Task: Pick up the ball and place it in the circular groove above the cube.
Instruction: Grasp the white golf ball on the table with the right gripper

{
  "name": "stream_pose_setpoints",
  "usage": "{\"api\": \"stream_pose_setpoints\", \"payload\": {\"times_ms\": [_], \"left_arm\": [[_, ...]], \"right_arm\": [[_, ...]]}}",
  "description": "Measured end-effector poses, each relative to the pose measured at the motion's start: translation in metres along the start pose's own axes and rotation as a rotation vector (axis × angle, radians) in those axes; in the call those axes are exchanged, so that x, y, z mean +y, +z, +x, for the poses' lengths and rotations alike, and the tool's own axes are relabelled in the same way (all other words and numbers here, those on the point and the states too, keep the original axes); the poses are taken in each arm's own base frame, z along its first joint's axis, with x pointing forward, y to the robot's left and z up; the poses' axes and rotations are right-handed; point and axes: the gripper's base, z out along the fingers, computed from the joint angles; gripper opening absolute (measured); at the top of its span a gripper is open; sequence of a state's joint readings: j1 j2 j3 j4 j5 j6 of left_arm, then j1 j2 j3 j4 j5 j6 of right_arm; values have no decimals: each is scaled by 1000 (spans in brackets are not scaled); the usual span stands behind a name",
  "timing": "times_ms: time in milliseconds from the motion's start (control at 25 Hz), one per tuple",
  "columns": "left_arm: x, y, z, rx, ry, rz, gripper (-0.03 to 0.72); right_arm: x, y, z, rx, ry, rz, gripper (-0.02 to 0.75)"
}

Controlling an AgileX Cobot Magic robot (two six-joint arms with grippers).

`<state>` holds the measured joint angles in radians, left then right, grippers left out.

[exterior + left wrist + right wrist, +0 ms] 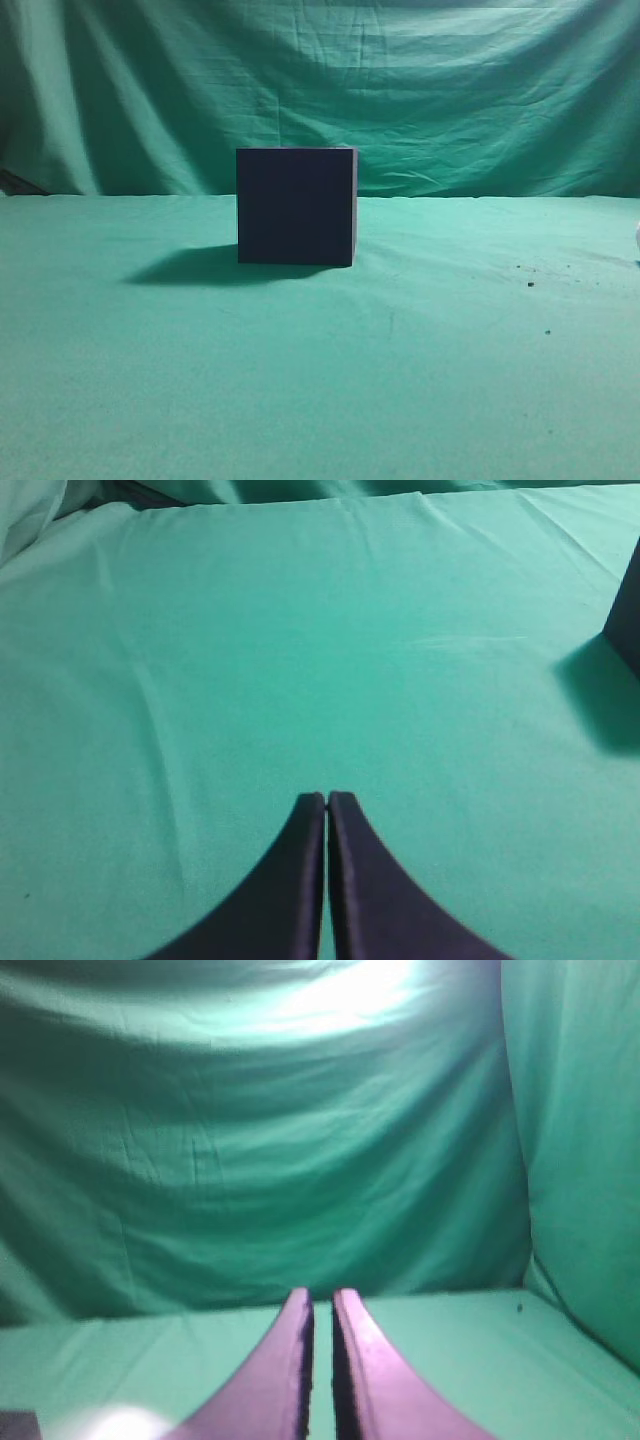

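The cube point(296, 206) stands upright near the middle of the tabletop point(300, 380), which is draped in green cloth, and a corner of it is caught at the right edge of the left wrist view. Its top face is not shown from this low angle, so the groove cannot be made out. The ball cannot be identified with certainty; only a pale sliver is cut off at the far right edge of the exterior view, and a bright blur sits low in the right wrist view. Whether either is the ball cannot be told.

The left end effector point(327, 798) is seen with its fingers pressed together over bare cloth, holding nothing. The right end effector point(321, 1295) is likewise nearly closed and empty, pointed toward the backdrop.

The ball is judged to be light, hard and rigid, and likely to roll on the cloth or squirt out of a pinch. It would best be taken across its widest part, fingers centred on opposite sides.
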<state>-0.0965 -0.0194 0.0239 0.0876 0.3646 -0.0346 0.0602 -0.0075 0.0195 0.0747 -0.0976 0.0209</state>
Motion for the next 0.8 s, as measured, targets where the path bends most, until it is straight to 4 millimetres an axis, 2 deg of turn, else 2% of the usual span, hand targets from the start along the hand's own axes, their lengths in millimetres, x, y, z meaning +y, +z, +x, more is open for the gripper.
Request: {"api": "stream_pose_setpoints", "payload": {"times_ms": [160,400,640,800], "left_arm": [[0,0,0,0,0,0,0],[0,0,0,0,0,0,0],[0,0,0,0,0,0,0],[0,0,0,0,0,0,0]], "right_arm": [[2,12,-4,214,0,9,50],[5,49,-12,557,122,52,50],[7,82,-5,707,267,97,50],[9,98,-8,790,218,77,50]]}}
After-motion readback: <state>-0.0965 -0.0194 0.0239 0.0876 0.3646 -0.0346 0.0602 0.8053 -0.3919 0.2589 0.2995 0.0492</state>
